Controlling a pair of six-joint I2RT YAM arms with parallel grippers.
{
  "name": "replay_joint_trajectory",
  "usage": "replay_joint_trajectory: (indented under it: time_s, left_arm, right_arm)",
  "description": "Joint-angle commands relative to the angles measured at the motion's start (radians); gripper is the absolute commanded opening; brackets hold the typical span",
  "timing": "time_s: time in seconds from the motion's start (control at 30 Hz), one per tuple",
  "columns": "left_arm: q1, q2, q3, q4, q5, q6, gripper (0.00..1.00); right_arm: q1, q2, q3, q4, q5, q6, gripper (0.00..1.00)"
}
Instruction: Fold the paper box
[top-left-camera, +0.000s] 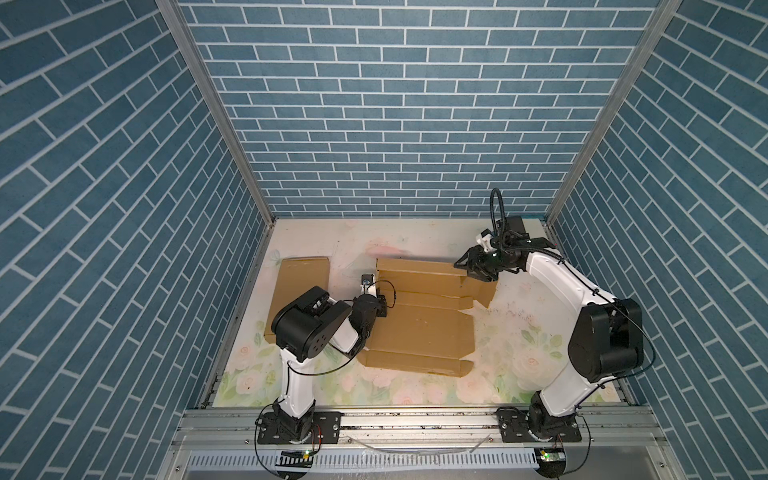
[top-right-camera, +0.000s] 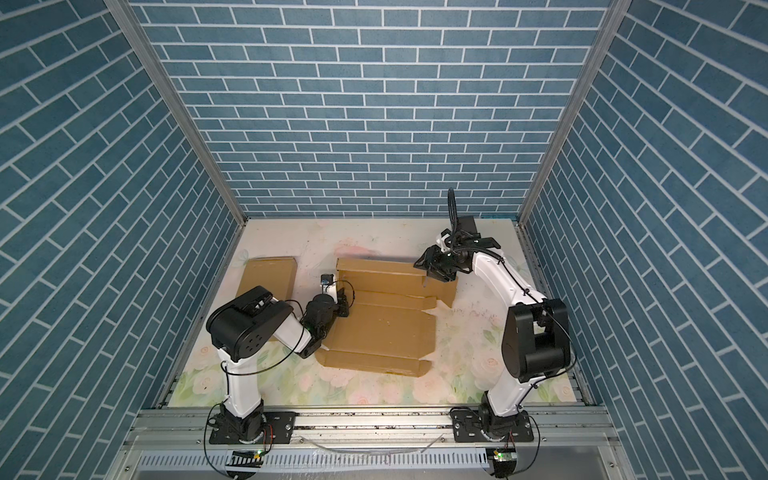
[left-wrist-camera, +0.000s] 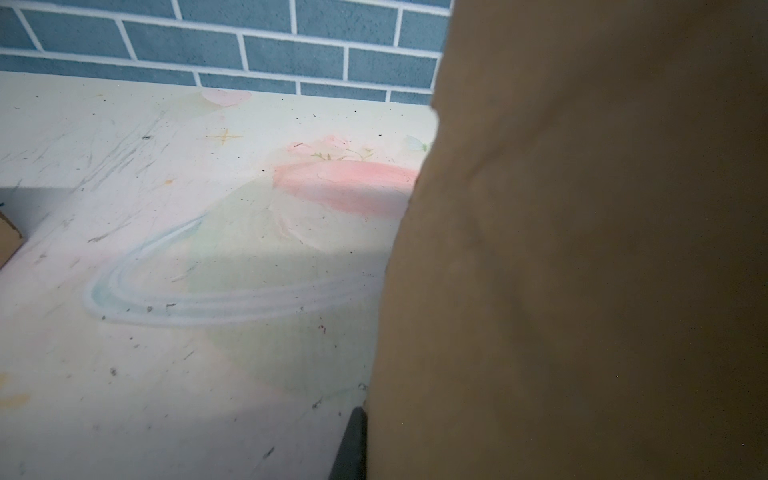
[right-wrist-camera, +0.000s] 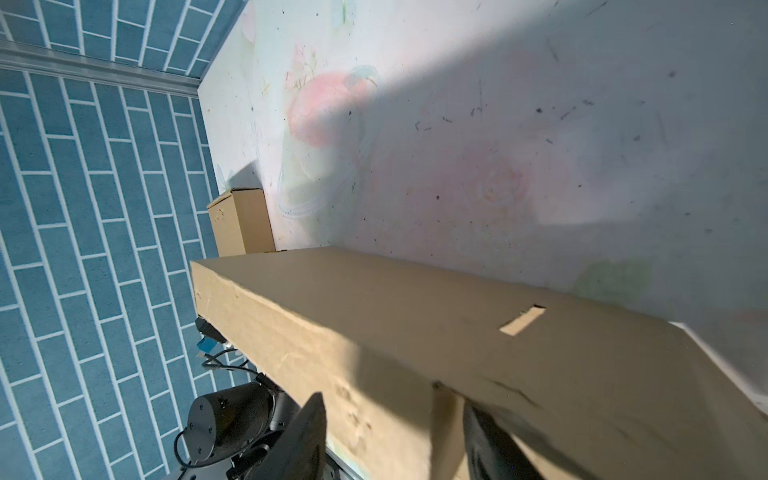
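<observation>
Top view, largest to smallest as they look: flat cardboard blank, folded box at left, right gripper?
1. flat cardboard blank, clearly largest.
2. folded box, though the left arm hides part of it.
3. right gripper, smallest, even though raised nearer the camera.

Enclosure, three-sided.
- Back wall (top-left-camera: 395, 104): blue brick-pattern covering with white joints.
- Side walls (top-left-camera: 83, 216): same covering, the courses running at a slant in both top views.
- Corner posts (top-left-camera: 216, 112): bare aluminium profile, one at each rear corner.
- Tabletop (top-left-camera: 415, 388): pale floral print of pink roses and green leaves. Grey scuffs (left-wrist-camera: 116, 158) and dark specks show in the left wrist view.
- Front rail (top-left-camera: 415, 424): aluminium extrusion along the near edge.
- Slotted duct (top-left-camera: 415, 459): just below the rail.
- Light: bright on the tabletop, with a soft shadow (right-wrist-camera: 540, 124) across it in the right wrist view.
</observation>
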Motion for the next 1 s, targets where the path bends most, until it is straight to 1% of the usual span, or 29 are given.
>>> replay_joint_trajectory:
  time_s: [0.0,0.13,0.17,0.23,0.27,0.33,0.4,0.53,0.67,0.8,0.87,0.97]
  left_arm:
    - [-0.003,0.026,-0.021,-0.019,-0.013,0.047,0.10]
    - [-0.005,0.028,-0.024,-0.018,-0.014,0.045,0.10]
    - [-0.002,0.028,-0.024,-0.020,-0.012,0.045,0.10]
    - [-0.003,0.026,-0.021,-0.027,-0.011,0.045,0.10]
    - [-0.003,0.026,-0.018,-0.031,-0.009,0.046,0.10]
    - [-0.003,0.025,-0.016,-0.036,-0.009,0.048,0.10]
    - [-0.002,0.026,-0.014,-0.039,-0.011,0.046,0.10]
    - [-0.002,0.025,0.002,-0.064,-0.004,0.047,0.10]
    - [-0.003,0.023,0.010,-0.077,0.000,0.047,0.10]
    - [-0.002,0.023,0.016,-0.090,-0.003,0.043,0.10]
    - [-0.002,0.019,0.024,-0.111,-0.006,0.039,0.10]
    - [0.000,-0.001,0.036,-0.158,-0.010,0.025,0.10]
  right_arm:
    - [-0.056,-0.086,-0.034,-0.065,0.010,-0.082,0.55]
    - [-0.139,-0.142,-0.039,-0.086,0.027,-0.129,0.55]
    - [-0.165,-0.154,-0.039,-0.103,0.070,-0.154,0.55]
    - [-0.201,-0.167,-0.054,-0.141,0.240,-0.211,0.54]
    - [-0.217,-0.168,-0.077,-0.139,0.302,-0.238,0.53]
    - [-0.246,-0.153,-0.114,-0.109,0.382,-0.261,0.51]
    - [-0.247,-0.135,-0.147,-0.011,0.407,-0.283,0.50]
    - [-0.243,-0.091,-0.252,0.257,0.326,-0.299,0.50]
    - [-0.227,-0.001,-0.248,0.373,0.273,-0.345,0.51]
    - [-0.193,0.051,-0.242,0.411,0.185,-0.383,0.51]
    - [-0.166,0.047,-0.256,0.402,0.133,-0.410,0.51]
    - [-0.128,0.011,-0.293,0.354,0.101,-0.459,0.51]
